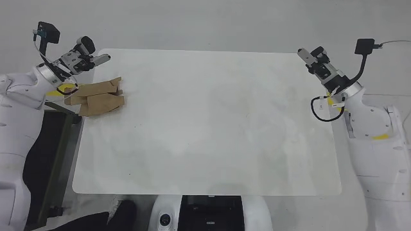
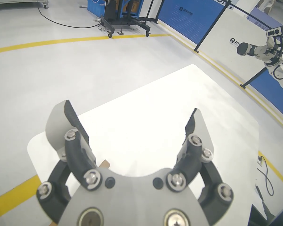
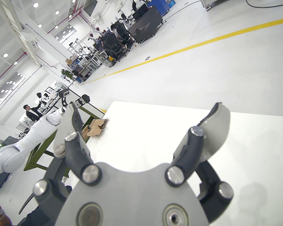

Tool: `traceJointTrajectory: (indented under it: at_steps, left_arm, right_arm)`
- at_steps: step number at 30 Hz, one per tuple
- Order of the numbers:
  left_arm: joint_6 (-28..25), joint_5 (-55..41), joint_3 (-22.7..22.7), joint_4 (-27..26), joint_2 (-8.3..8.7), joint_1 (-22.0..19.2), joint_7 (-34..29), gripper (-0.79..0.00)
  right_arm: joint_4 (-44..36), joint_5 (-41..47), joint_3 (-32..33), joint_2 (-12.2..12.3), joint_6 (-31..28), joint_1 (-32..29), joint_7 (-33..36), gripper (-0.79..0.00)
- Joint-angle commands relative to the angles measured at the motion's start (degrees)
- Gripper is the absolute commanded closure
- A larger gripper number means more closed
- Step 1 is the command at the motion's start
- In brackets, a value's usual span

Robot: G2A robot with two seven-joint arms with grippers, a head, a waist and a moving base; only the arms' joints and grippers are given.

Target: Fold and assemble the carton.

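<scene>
A flat, unfolded brown carton (image 1: 97,97) lies at the table's left edge, near the far corner. From the right wrist view the carton (image 3: 95,128) shows far across the table. My left gripper (image 1: 96,58) hovers open just behind the carton, above the far left corner; its fingers (image 2: 77,123) hold nothing, and a sliver of the carton (image 2: 105,163) peeks out under its palm. My right gripper (image 1: 302,54) stands open over the far right corner, a full table's width from the carton, with nothing between its fingers (image 3: 76,121).
The white table (image 1: 212,128) is bare apart from the carton. A dark green frame (image 1: 54,160) stands along the table's left side. Cables and barrier panels (image 2: 193,17) are on the floor beyond the table.
</scene>
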Motion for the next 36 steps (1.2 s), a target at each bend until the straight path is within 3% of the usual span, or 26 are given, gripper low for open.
traceJointTrajectory:
  at_steps: [1, 8, 13, 20, 28, 36]
  left_arm:
    - [0.0, -0.01, 0.0, 0.0, 0.0, 0.0, -0.01, -0.785]
    - [0.97, -1.54, 0.01, 0.0, -0.03, 0.96, -0.59, -0.785]
    - [0.48, -11.85, -0.48, 3.19, 0.46, 0.68, -9.11, -0.785]
    - [2.37, -26.29, -1.18, 9.7, 1.59, -1.21, -25.65, -0.785]
    - [6.54, -34.47, -1.83, 16.27, 2.39, -3.64, -37.06, -0.785]
    - [12.38, -36.18, 1.5, 16.97, 3.55, -5.25, -42.91, -0.785]
  right_arm:
    - [0.0, 0.0, 0.0, 0.0, 0.0, 0.0, 0.0, -0.785]
    - [0.0, 0.0, 0.0, 0.0, 0.0, 0.0, 0.0, -0.785]
    - [0.0, 0.0, 0.0, 0.0, 0.0, 0.0, 0.0, -0.785]
    - [0.0, 0.0, 0.0, 0.0, 0.0, 0.0, 0.0, -0.785]
    - [0.0, 0.0, 0.0, 0.0, 0.0, 0.0, 0.0, -0.785]
    - [0.0, 0.0, 0.0, 0.0, 0.0, 0.0, 0.0, -0.785]
